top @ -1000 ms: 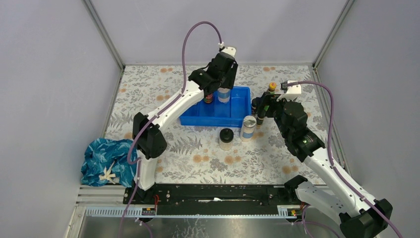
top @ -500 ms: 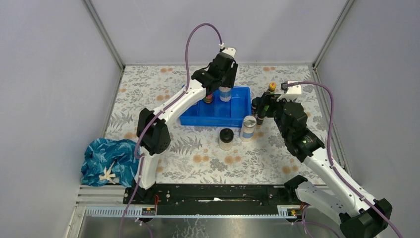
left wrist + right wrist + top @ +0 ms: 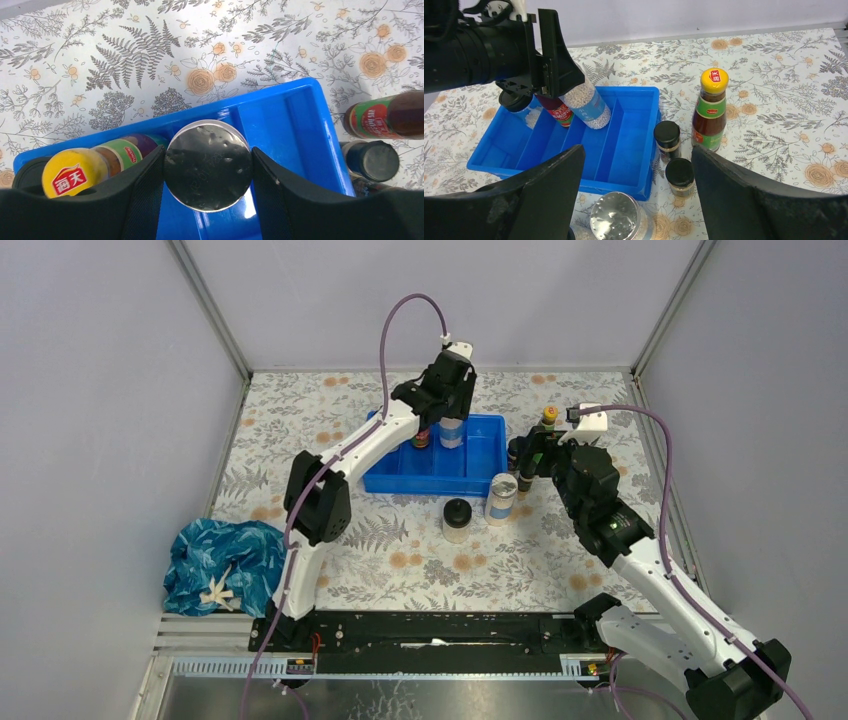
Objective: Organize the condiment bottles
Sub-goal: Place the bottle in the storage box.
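- A blue plastic tray (image 3: 480, 475) sits mid-table (image 3: 400, 560), toward the back.
- In its back part, left to right: black-domed clear jar (image 3: 516, 102), yellow-capped red-labelled bottle (image 3: 555, 110), tilted silver-lidded clear jar (image 3: 586, 105).
- Before the tray: second black-domed jar (image 3: 457, 519), left of second silver-lidded jar (image 3: 500, 498).
- Right of the tray: tiny black-capped bottle (image 3: 667, 140) behind second tiny bottle (image 3: 680, 177); second yellow-capped bottle (image 3: 710, 110) farther right.
- Near left: crumpled blue plastic bag (image 3: 215, 565).

White Chinese characters, the second 天, on the yellow cap (image 3: 68, 178)

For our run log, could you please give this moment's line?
left tool: shut on silver-lidded jar, tilted over blue tray | right tool: open, empty
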